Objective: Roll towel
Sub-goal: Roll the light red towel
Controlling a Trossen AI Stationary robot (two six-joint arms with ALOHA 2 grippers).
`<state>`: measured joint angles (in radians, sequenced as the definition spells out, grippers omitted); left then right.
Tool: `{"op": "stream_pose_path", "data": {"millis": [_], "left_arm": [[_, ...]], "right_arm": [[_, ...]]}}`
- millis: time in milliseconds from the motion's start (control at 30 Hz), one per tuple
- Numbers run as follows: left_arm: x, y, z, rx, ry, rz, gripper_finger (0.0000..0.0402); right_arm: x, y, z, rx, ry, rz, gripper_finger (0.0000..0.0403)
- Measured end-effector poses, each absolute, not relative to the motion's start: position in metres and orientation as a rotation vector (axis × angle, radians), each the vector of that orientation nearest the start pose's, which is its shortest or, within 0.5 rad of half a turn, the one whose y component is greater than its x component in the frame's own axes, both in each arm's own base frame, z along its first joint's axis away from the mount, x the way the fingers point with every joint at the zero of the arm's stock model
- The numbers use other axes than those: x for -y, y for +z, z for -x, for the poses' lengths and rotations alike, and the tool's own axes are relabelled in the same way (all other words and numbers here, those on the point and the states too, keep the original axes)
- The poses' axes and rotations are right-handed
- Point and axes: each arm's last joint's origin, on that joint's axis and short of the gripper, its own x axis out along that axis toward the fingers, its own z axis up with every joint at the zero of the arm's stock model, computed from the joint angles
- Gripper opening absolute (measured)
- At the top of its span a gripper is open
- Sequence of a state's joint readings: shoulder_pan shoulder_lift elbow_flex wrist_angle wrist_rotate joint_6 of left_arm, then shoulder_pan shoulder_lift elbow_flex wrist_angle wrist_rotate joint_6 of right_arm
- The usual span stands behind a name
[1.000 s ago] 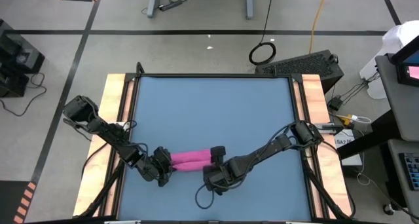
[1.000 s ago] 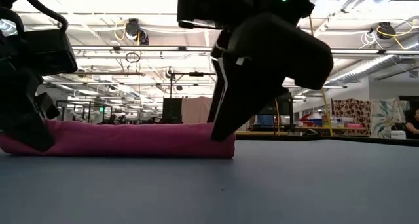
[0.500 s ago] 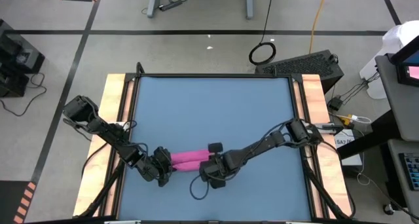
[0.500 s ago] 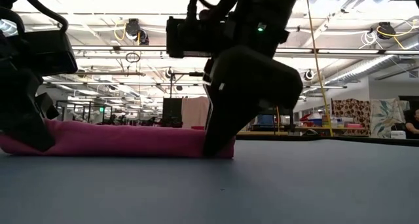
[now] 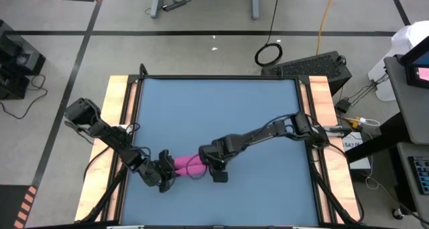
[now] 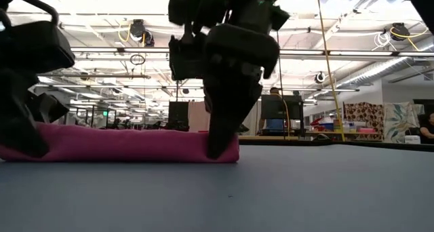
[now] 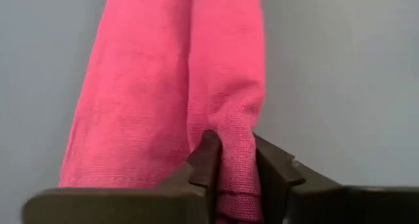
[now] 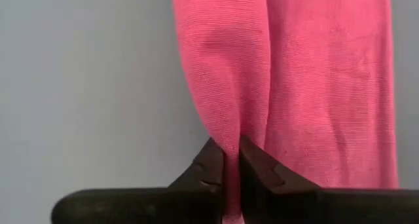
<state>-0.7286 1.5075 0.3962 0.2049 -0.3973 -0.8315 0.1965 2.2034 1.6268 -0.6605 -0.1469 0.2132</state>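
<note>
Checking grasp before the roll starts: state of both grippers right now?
Left gripper: closed on a fold at one end of the towel.
Right gripper: closed, pinching a fold at the towel's other end.

Bare blue tabletop (image 5: 221, 115) wide open ahead of me, my left gripper (image 5: 169, 171) and right gripper (image 5: 205, 163) crowding the towel (image 5: 188, 164) from both ends (each pinching a fold), only short pink span between them, wooden side rails (image 5: 120, 122) flanking
</note>
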Motion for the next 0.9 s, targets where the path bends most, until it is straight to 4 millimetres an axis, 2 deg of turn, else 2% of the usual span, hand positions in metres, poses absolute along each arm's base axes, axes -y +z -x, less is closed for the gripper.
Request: {"op": "stream_pose_path", "data": {"millis": [233, 367, 533, 667, 900], "left_arm": [[0.137, 0.113, -0.163, -0.814, 0.049, 0.211, 0.0171], [0.14, 0.124, -0.156, -0.745, 0.036, 0.156, 0.0203], [0.147, 0.139, -0.149, -0.609, 0.017, 0.067, 0.0212], [0.155, 0.144, -0.149, -0.504, 0.012, -0.007, 0.0212], [0.159, 0.118, -0.153, -0.565, 0.037, -0.124, 0.0212]], "right_arm": [[-0.058, 0.141, -0.442, -1.285, 0.286, -0.353, 0.0015], [-0.042, 0.141, -0.442, -1.286, 0.337, -0.415, 0.0015], [-0.028, 0.142, -0.443, -1.281, 0.359, -0.479, 0.0015], [-0.026, 0.142, -0.443, -1.283, 0.36, -0.498, 0.0015], [-0.027, 0.143, -0.443, -1.291, 0.355, -0.539, 0.0015]]}}
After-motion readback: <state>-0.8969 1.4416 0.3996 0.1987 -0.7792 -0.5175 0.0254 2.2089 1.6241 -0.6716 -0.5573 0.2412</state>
